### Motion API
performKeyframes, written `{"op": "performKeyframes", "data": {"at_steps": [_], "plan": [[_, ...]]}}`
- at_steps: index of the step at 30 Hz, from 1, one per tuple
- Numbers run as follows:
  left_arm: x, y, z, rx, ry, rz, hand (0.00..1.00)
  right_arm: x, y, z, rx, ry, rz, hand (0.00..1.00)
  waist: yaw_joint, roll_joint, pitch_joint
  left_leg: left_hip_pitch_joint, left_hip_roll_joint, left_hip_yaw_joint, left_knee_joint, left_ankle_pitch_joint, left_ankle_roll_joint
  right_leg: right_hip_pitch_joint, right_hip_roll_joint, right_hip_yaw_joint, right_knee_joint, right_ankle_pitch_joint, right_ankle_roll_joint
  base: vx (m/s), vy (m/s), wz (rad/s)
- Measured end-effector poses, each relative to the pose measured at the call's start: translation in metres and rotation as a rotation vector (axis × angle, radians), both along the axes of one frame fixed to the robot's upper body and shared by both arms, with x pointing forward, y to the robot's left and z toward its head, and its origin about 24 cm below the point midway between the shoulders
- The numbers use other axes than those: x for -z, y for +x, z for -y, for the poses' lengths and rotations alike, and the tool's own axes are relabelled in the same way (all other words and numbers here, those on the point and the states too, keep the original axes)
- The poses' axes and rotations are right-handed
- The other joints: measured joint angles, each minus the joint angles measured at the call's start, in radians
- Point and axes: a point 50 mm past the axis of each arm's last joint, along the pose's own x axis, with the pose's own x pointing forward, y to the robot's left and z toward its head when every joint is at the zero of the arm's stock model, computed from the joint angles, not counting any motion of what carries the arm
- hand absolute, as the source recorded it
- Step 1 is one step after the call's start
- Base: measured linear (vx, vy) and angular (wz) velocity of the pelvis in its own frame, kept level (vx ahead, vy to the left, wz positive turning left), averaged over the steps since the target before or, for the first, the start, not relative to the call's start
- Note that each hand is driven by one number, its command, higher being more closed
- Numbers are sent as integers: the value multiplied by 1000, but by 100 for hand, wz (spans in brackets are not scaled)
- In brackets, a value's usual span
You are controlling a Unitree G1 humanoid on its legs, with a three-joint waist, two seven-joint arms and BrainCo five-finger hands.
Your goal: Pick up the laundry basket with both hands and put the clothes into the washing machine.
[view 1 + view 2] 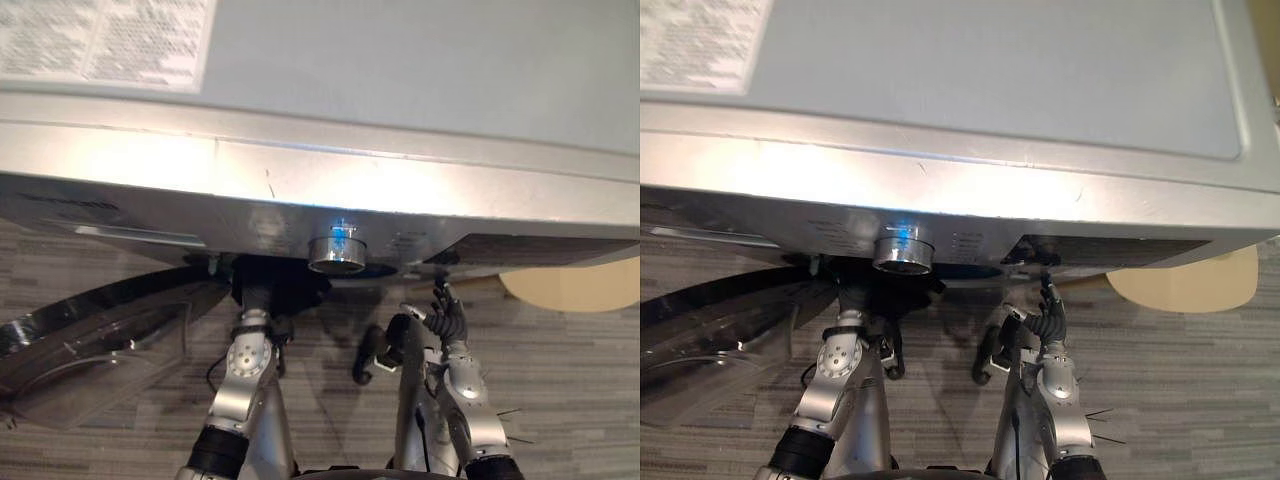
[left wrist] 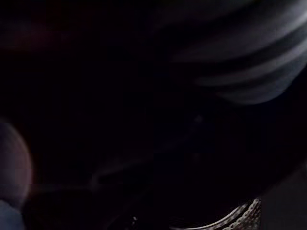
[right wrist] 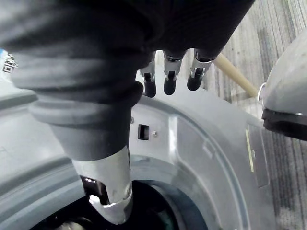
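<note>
The washing machine (image 1: 400, 70) stands right below me, with a grey top, a silver front panel and a round knob (image 1: 337, 250). Its clear door (image 1: 90, 345) hangs open to the left. My left arm reaches under the panel into the drum opening (image 3: 158, 211); the left hand holds a black garment at the opening and its fingers are hidden. The left wrist view is dark, with a strip of perforated drum metal (image 2: 240, 216). My right hand (image 1: 446, 318) hovers just outside the machine's front, its fingers (image 3: 165, 79) relaxed and holding nothing.
A pale tan rounded thing (image 1: 572, 285) lies on the grey striped floor (image 1: 560, 370) to the right of the machine. A thin wooden rod (image 3: 235, 74) crosses the floor near it.
</note>
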Motion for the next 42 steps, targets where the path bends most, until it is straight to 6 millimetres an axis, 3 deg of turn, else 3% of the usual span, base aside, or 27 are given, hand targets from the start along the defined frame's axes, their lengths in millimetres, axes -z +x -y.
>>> {"op": "performKeyframes", "data": {"at_steps": [6, 12, 19, 23, 25, 27, 30, 31, 37, 42], "plan": [[-64, 12, 35, 107, -44, 248, 100, -33, -4, -4, 38, 28, 154, 0, -13, -6, -6, -209, -7, -44, 138, -6, -5, -196, -15, 11, 152, -37, -16, -23, -67, 3], [-106, 21, 52, 138, -34, 401, 100, -36, -13, -1, 40, 15, 162, 0, -50, -23, -52, -274, 7, -63, 265, -62, -7, -267, -13, 44, 276, -85, -19, 24, -53, -9], [-94, 30, 52, 86, 47, 334, 100, -39, -36, 10, 36, -14, 162, 0, -55, -46, -123, -267, 16, -68, 290, -81, -7, -266, -6, 54, 297, -99, -13, 14, -53, -5], [-80, 39, 40, 33, 172, 275, 100, -37, -44, 16, 6, -41, 143, 0, -60, -77, -158, -234, 46, -68, 272, -88, -10, -234, 20, 45, 262, -97, -14, -2, -51, -16], [-78, 42, 32, 16, 260, 276, 100, -40, -44, 22, -16, -73, 152, 0, -68, -80, -160, -223, 50, -70, 261, -87, -11, -212, 23, 31, 243, -92, -17, 3, -50, -8], [-80, 46, 24, -8, 381, 296, 100, -49, -45, 30, -30, -92, 184, 0, -73, -82, -161, -217, 56, -71, 257, -87, -11, -204, 27, 26, 232, -86, -23, 15, -42, -8], [-101, 58, 18, -54, 586, 390, 100, -61, -44, 41, -74, -130, 227, 0, -76, -85, -163, -220, 63, -72, 256, -87, -11, -204, 34, 23, 224, -76, -24, 27, -46, -8], [-104, 61, 17, -63, 633, 407, 0, -63, -44, 43, -91, -144, 235, 0, -79, -87, -165, -220, 63, -71, 256, -88, -10, -204, 34, 23, 223, -76, -24, 27, -39, -1], [-115, 77, 21, -92, 971, 492, 0, -82, -35, 59, -173, -199, 299, 0, -85, -93, -169, -222, 63, -66, 257, -88, -9, -203, 26, 22, 225, -75, -25, 23, -59, 3], [-109, 87, 17, -60, 1098, 435, 0, -95, -38, 68, -212, -192, 337, 0, -95, -93, -169, -223, 63, -59, 251, -91, -2, -208, 24, 25, 222, -75, -26, -2, -63, 1]]}}
